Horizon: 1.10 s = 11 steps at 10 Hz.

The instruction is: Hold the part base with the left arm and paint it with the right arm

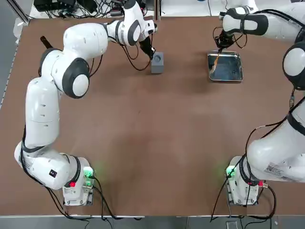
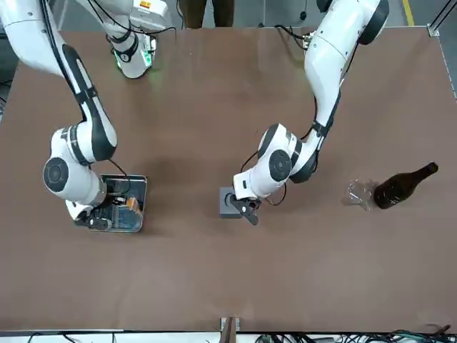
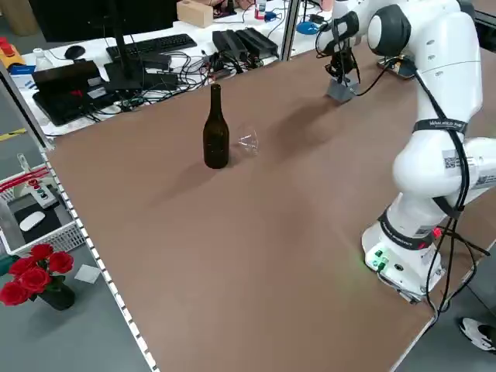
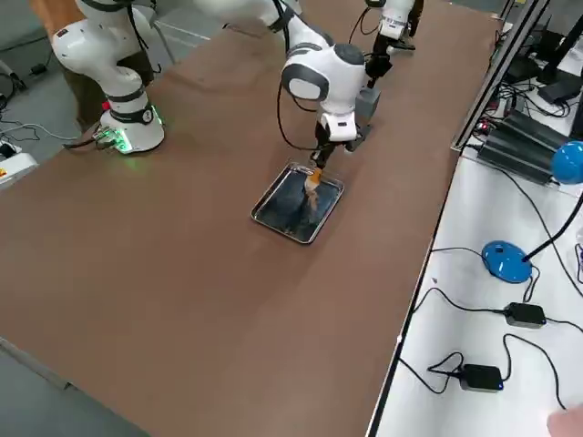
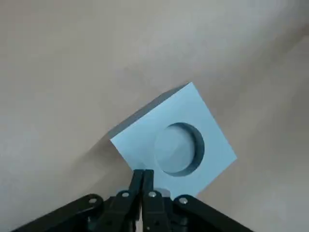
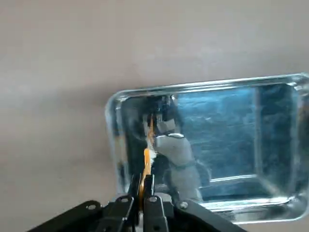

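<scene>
The part base (image 1: 157, 62), a small grey block with a round hole in its top (image 5: 176, 147), sits on the brown table toward the far side. My left gripper (image 1: 149, 51) reaches down beside it, fingers shut together (image 5: 143, 178), their tips at the block's near edge. My right gripper (image 1: 220, 47) hangs over the shiny metal tray (image 1: 237, 75) to the right. It is shut on a thin orange-handled brush (image 6: 147, 157) that points down into the tray (image 6: 270, 145). In the front view the block (image 2: 228, 202) and the left gripper (image 2: 250, 211) are mid-table.
A dark bottle (image 3: 215, 130) stands upright on the table's left part, with a clear glass (image 3: 248, 142) lying beside it. Keyboards, cables and boxes lie on desks beyond the table's edges. Both arm bases (image 1: 76, 188) stand at the near edge.
</scene>
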Each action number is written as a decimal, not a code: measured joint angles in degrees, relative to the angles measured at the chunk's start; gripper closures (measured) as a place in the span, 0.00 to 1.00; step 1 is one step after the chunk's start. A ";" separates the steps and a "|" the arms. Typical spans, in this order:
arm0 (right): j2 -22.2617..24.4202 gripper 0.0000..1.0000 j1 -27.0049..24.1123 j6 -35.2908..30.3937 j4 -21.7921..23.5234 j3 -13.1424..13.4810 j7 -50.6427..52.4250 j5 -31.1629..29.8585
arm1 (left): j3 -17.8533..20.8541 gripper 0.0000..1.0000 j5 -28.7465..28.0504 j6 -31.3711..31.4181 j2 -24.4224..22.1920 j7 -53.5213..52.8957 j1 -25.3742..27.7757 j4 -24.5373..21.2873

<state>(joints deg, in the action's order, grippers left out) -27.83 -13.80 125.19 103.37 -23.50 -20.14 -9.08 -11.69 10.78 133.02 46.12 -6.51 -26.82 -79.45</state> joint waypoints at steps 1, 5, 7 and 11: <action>0.03 0.96 -0.19 -0.07 0.00 -1.80 -0.49 2.26 | 0.00 0.94 0.00 0.00 0.00 0.00 -0.01 0.00; 0.25 0.96 -1.84 -0.11 1.05 -2.55 4.28 4.57 | 0.02 0.94 0.00 0.00 0.00 0.00 -0.02 0.01; 0.22 0.96 -3.70 -0.03 1.56 0.64 11.50 4.71 | 0.03 0.94 0.00 0.00 0.00 0.00 -0.03 0.01; 0.22 0.96 -4.62 0.76 1.75 3.43 18.28 8.05 | 0.04 0.94 0.00 0.00 0.00 0.00 -0.04 0.01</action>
<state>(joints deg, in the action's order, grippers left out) -27.61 -18.42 125.95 105.12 -20.07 -1.85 -1.03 -11.65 10.78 133.02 46.12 -6.51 -26.85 -79.44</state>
